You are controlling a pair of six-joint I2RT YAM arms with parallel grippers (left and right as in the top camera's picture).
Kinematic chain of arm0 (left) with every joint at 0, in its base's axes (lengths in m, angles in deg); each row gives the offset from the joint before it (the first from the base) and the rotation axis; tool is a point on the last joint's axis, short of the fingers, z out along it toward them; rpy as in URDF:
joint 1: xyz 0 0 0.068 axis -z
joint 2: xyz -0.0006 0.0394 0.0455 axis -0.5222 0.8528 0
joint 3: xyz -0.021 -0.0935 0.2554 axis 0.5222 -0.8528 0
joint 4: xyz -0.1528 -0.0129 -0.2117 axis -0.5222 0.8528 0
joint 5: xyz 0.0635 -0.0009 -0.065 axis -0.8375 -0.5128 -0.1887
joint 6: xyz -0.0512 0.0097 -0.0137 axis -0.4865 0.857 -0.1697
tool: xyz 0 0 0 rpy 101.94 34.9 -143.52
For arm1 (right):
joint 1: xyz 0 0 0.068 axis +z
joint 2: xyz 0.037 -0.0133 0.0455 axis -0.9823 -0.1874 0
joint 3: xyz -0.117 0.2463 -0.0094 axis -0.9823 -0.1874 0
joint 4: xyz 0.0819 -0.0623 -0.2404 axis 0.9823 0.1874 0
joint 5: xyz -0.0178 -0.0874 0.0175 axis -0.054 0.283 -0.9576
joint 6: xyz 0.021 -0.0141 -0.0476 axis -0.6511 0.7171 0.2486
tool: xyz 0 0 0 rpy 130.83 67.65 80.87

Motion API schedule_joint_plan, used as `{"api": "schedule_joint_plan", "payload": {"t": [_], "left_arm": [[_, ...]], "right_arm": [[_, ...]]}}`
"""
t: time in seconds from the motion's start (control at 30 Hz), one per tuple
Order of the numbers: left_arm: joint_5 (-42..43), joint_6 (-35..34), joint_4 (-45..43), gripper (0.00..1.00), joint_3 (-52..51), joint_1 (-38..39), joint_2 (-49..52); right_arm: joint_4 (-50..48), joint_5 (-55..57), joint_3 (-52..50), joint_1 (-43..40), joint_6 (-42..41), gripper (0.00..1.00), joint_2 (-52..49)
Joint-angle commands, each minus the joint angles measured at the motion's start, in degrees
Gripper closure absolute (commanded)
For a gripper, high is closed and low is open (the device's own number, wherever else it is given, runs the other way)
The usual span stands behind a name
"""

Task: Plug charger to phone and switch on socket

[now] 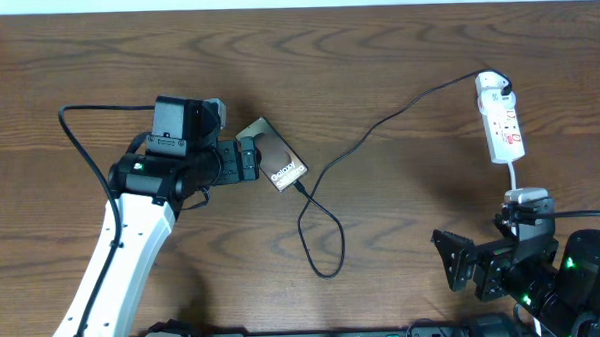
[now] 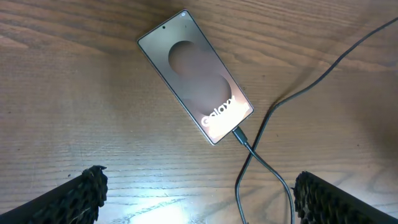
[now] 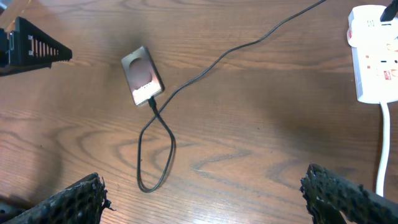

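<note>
The grey-brown phone [image 1: 276, 157] lies flat on the wood table, tilted, lettering at its lower right end; it also shows in the left wrist view [image 2: 196, 74] and the right wrist view [image 3: 142, 76]. The charger's black cable [image 1: 327, 238] runs from the socket, loops on the table, and its connector [image 2: 239, 133] sits in the phone's lettered end. The white socket [image 1: 500, 119] lies at the far right and also shows in the right wrist view [image 3: 374, 59]. My left gripper [image 1: 245, 160] is open and empty just left of the phone [image 2: 199, 193]. My right gripper [image 1: 451, 261] is open and empty near the front edge [image 3: 202, 193].
The socket's white lead [image 3: 384, 143] runs down toward the right arm's base [image 1: 526, 206]. The cable loop [image 3: 155, 162] lies between the two arms. A black lead [image 1: 79, 146] arcs from the left arm.
</note>
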Motion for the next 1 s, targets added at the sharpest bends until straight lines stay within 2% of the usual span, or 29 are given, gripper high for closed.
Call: {"api": "schedule_joint_plan", "payload": {"t": [0.0, 0.37, 0.43, 0.57, 0.77, 0.87, 0.97], "left_arm": [[-0.3, 0.7, 0.1, 0.02, 0.0, 0.2, -0.2], [-0.4, 0.8, 0.2, 0.02, 0.0, 0.2, -1.8], [-3.0, 0.8, 0.2, 0.02, 0.0, 0.2, -4.2], [-10.6, 0.8, 0.9, 0.02, -0.1, 0.2, -12.8], [-19.6, 0.8, 1.4, 0.02, -1.4, 0.0, -31.4], [-24.7, 0.8, 1.4, 0.02, -2.6, -1.3, -40.6], [-26.3, 1.3, 2.2, 0.02, -3.3, -4.2, -47.9]], "right_arm": [[0.2, 0.3, 0.1, 0.3, -0.5, 0.01, 0.2], [0.2, 0.2, 0.1, 0.3, -0.5, 0.01, 0.2], [0.2, 0.2, 0.1, 0.3, -0.5, 0.01, 0.2], [0.2, 0.2, 0.1, 0.3, -0.5, 0.01, 0.2], [0.2, 0.2, 0.1, 0.3, -0.5, 0.01, 0.2], [0.2, 0.2, 0.1, 0.3, -0.5, 0.01, 0.2], [0.2, 0.2, 0.1, 0.3, -0.5, 0.01, 0.2]]}}
